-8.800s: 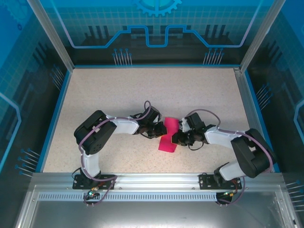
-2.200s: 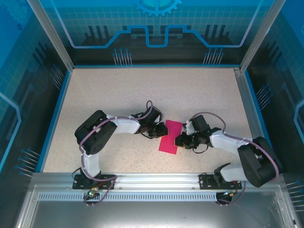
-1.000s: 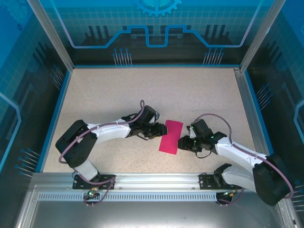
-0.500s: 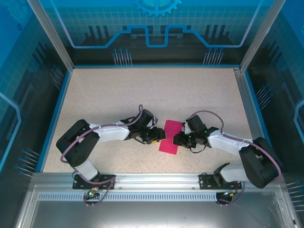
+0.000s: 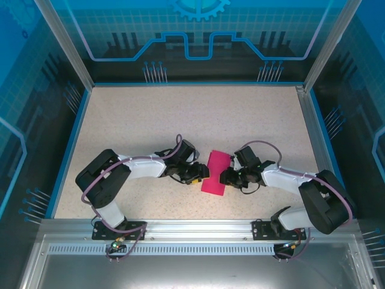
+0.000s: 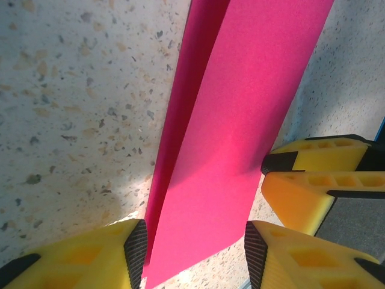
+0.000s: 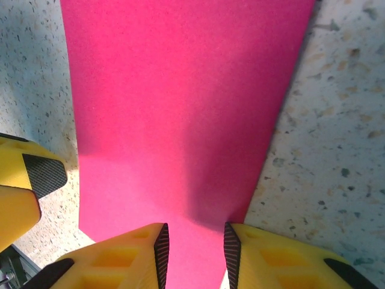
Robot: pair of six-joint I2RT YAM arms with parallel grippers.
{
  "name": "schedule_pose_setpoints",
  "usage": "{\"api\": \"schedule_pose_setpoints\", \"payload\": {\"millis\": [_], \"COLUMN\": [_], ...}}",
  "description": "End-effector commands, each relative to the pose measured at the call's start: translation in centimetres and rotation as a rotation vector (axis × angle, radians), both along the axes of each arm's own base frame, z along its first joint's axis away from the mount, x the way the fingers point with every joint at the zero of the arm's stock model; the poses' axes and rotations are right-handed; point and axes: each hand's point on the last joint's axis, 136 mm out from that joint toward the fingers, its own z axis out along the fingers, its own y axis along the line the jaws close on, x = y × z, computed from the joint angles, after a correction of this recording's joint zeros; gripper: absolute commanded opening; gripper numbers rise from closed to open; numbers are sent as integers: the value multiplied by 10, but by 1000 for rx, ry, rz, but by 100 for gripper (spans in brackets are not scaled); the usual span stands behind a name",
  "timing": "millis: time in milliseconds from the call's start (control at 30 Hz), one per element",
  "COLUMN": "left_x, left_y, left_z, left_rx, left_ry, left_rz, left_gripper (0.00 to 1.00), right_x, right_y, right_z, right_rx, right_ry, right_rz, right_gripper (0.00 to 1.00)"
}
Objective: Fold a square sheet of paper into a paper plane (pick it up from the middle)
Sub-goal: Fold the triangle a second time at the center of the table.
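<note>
The square sheet of paper (image 5: 215, 173) lies on the table folded into a narrow magenta strip, its upper layer slightly lifted along the long left edge (image 6: 174, 120). My left gripper (image 5: 203, 173) is open at the strip's left side, and its pads straddle the near end of the strip (image 6: 195, 253). My right gripper (image 5: 224, 177) is open at the strip's right side, with the paper (image 7: 180, 108) running between its pads (image 7: 195, 247) and untouched by them. Each wrist view shows the other gripper's yellow fingers (image 6: 307, 180) (image 7: 33, 174). The paper plane is out of view.
The speckled beige table (image 5: 180, 120) is bounded by blue rails and clear walls. A metal rail (image 5: 198, 232) with both arm bases runs along the near edge. Both arms lie low and bent, with their elbows out to the sides.
The right gripper moved up and left to the strip's right edge and its jaws opened a little. The left gripper shifted slightly toward the strip's near end. The paper stayed put.
</note>
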Motion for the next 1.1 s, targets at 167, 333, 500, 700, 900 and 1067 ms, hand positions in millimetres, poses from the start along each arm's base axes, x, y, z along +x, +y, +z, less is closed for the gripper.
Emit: {"api": "schedule_pose_setpoints", "payload": {"millis": [167, 333, 500, 700, 900, 1067], "left_x": [-4, -5, -7, -8, -6, -1], "left_y": [-9, -17, -20, -24, -25, -31], "left_z": [-3, -4, -3, -1, 4, 9], "left_rx": [7, -5, -9, -20, -29, -74], "left_ry": [33, 48, 48, 41, 25, -2], "left_rz": [-28, -47, -57, -67, -63, -74], "left_gripper": [51, 51, 51, 50, 50, 54], "right_x": [0, -4, -5, -6, -5, -6], "right_y": [-8, -12, -11, -10, -10, -10], "right_z": [-3, -6, -8, -11, -9, -9], "right_rx": [-24, -26, -20, -15, -20, -20], "right_ry": [-4, 3, 11, 19, 16, 17], "right_rz": [-9, -11, -4, 0, 2, 9], "right_gripper": [33, 33, 33, 34, 34, 35]}}
